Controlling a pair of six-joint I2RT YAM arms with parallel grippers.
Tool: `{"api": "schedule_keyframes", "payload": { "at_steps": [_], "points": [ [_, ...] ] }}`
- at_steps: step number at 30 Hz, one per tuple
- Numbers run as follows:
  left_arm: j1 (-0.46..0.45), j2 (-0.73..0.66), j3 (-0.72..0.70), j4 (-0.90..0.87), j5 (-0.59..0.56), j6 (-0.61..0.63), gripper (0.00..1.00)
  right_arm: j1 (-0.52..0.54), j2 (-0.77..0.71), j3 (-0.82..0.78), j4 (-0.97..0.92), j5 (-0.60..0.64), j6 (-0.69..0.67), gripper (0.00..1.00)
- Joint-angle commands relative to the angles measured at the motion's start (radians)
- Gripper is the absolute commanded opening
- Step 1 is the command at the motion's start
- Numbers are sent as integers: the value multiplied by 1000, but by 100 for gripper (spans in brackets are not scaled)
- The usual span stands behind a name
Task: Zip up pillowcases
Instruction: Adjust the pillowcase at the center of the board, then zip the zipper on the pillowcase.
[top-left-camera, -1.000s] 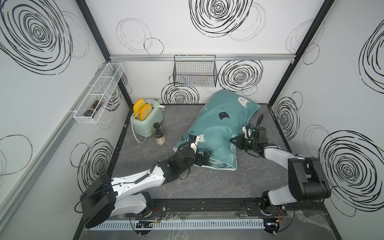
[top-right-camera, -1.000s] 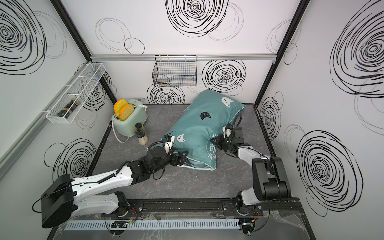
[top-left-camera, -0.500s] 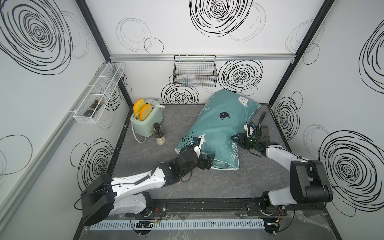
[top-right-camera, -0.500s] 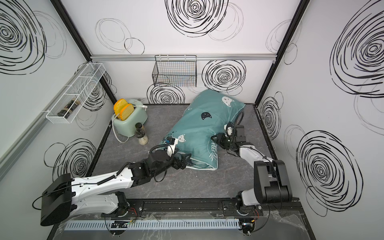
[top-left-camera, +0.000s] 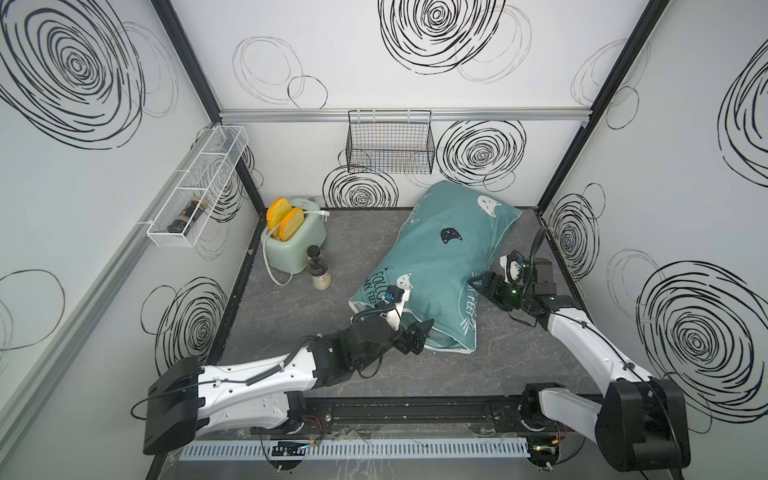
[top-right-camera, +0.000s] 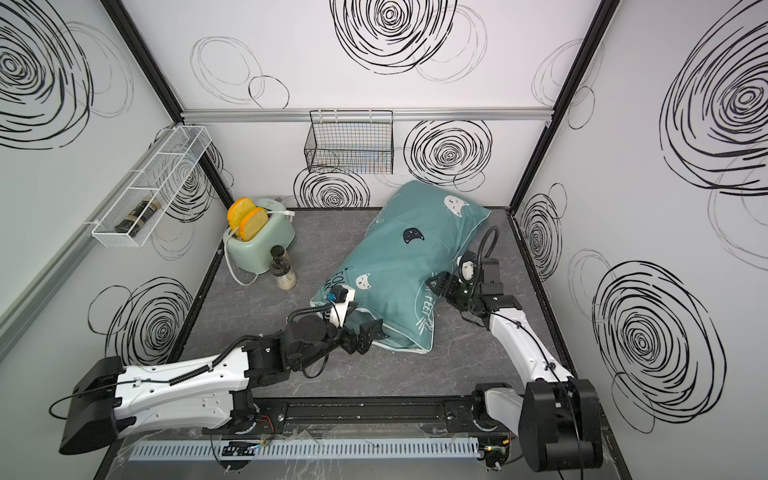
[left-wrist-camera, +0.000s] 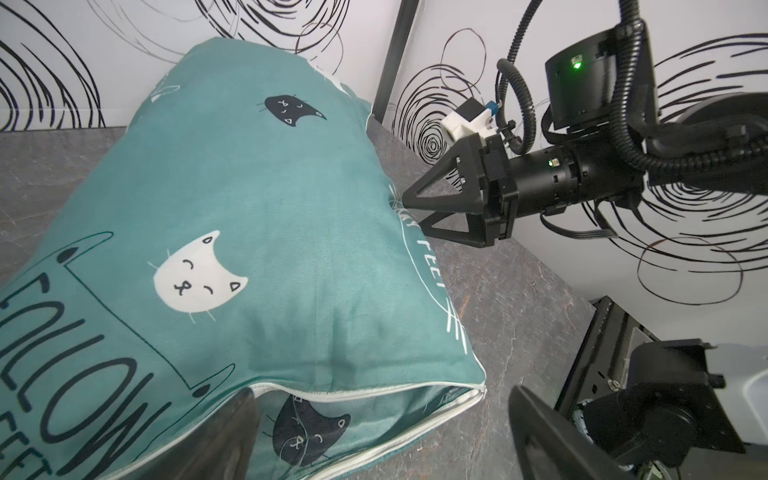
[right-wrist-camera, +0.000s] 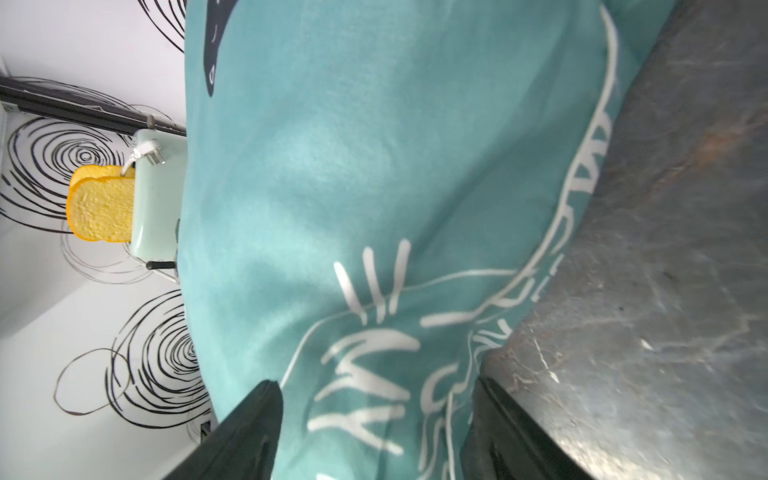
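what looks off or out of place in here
The pillowcase gapes at its near end: the zip opening is parted between its white edges, with a black cat print showing in the gap. Also, the plug of the toaster lies loose on the toaster's top, connected to nothing.

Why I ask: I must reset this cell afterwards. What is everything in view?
pillowcase: one, teal with black and white cat faces, table's right half.
toaster: one, mint green, table's back left.
bread slices: two, yellow, in the toaster.
jar: one, clear, dark cap, beside the toaster.
wire rack: one, white, left wall.
bottle: one, dark, lying in the wire rack.
wire basket: one, black, back wall.
table: one, grey, cell floor.
left gripper: one, black, open, at the pillowcase's near end.
right gripper: one, black, open, at the pillowcase's right side.
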Motion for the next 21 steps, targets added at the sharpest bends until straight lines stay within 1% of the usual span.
{"api": "schedule_keyframes", "payload": {
  "at_steps": [1,5,8,10,13,15,19,21],
  "points": [
    [-48,-39,-37,18,-46,44,96,-7,-85,-18,-175,28,-20,80],
    [-120,-65,-72,54,-81,77,96,-8,-184,-54,-289,4,-15,84],
    [-156,-59,-100,97,-84,70,97,-7,-256,-88,-370,-28,-2,83],
    [-180,-38,-112,132,-83,67,100,-5,-307,-123,-398,-65,21,81],
    [-227,13,-119,189,-107,73,99,-2,-382,-204,-378,-134,65,74],
    [-254,61,-117,240,-113,82,97,-1,-420,-261,-338,-179,103,66],
    [-297,163,-84,301,-126,100,93,-1,-441,-311,-305,-209,121,57],
    [-304,214,-66,329,-110,98,89,0,-434,-347,-273,-249,140,52]
  ]
}}
